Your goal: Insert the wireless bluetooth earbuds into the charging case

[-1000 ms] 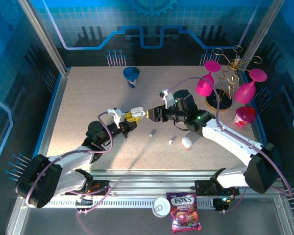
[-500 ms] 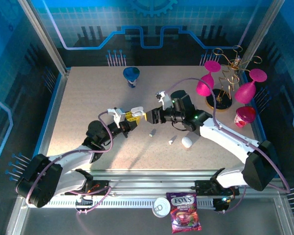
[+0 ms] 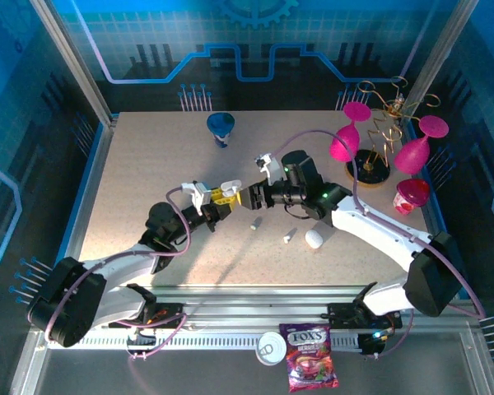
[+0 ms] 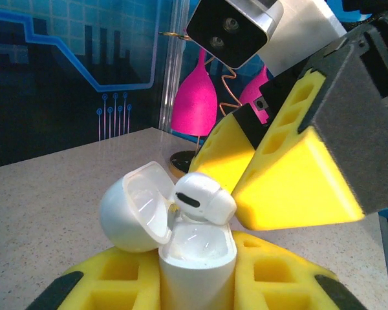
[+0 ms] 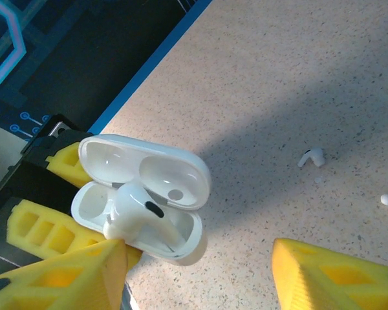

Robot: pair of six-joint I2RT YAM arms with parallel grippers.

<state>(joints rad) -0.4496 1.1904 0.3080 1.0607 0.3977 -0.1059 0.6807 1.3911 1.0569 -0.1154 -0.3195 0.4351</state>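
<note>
My left gripper (image 3: 222,196) is shut on the white charging case (image 4: 197,261), which stands upright between its yellow pads (image 4: 110,284) with the lid (image 4: 132,206) swung open. One white earbud (image 4: 204,198) sits tilted in the case's mouth, its head sticking out above the rim. My right gripper (image 5: 200,278) is open, hovering over the case (image 5: 142,194); its left finger (image 5: 71,278) is right against that earbud (image 5: 132,210), the other finger is far off to the right. Two more earbuds (image 3: 256,221) (image 3: 290,236) lie loose on the table.
A closed white case (image 3: 314,239) lies right of the loose earbuds. A blue funnel (image 3: 222,125) stands at the back. Pink glasses (image 3: 344,140) on a wire stand (image 3: 379,136) and a pink cup (image 3: 412,195) crowd the right edge.
My right gripper has slid left, closing in on the case in my left gripper, and its jaws have spread a little. The left arm has stayed put.
</note>
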